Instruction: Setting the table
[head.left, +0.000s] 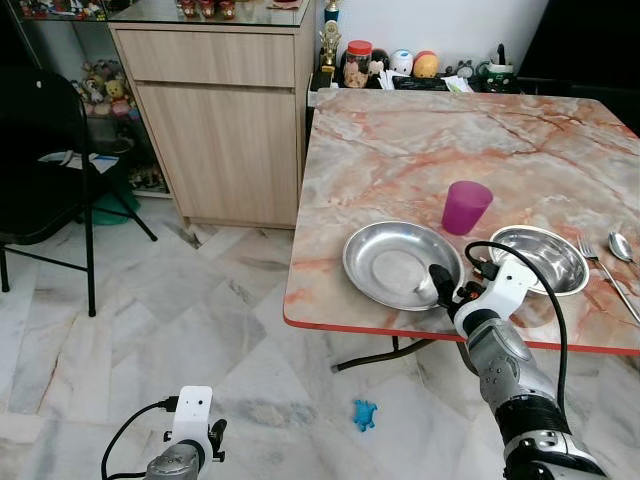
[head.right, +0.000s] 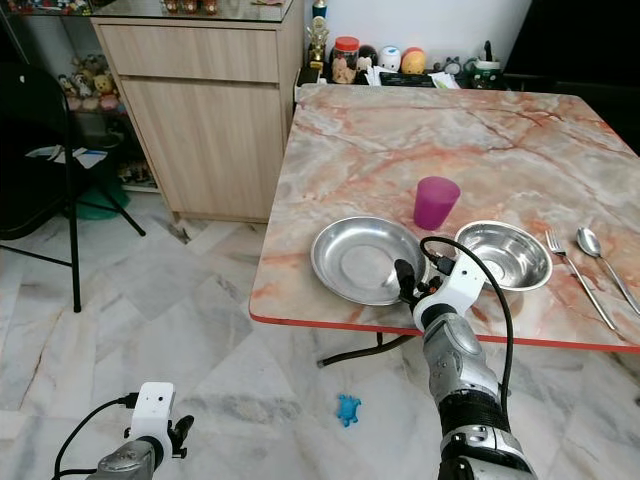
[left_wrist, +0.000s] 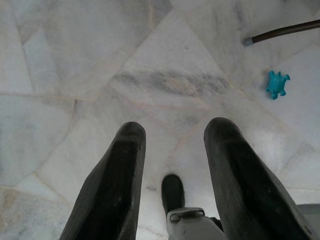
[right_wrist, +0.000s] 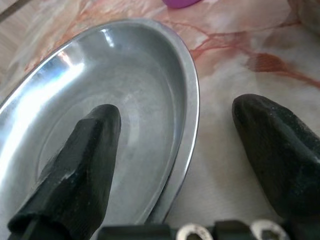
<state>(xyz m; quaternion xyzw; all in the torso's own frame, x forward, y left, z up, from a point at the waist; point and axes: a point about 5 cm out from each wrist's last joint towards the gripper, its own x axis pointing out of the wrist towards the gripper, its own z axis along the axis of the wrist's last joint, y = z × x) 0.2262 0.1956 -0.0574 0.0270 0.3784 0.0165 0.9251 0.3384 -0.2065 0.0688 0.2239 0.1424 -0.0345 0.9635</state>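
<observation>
A round steel plate lies near the front edge of the marble table. My right gripper is open at the plate's right rim, with one finger over the plate's inside and the other finger over the tabletop outside it. Right of the plate sit a steel bowl, then a fork and a spoon. A purple cup stands upright just behind the plate and bowl. My left gripper hangs open and empty high over the floor.
A small blue toy lies on the marble floor under the table's front edge. A wooden cabinet stands left of the table, and a black chair farther left. Jars and trinkets stand just beyond the table's far end.
</observation>
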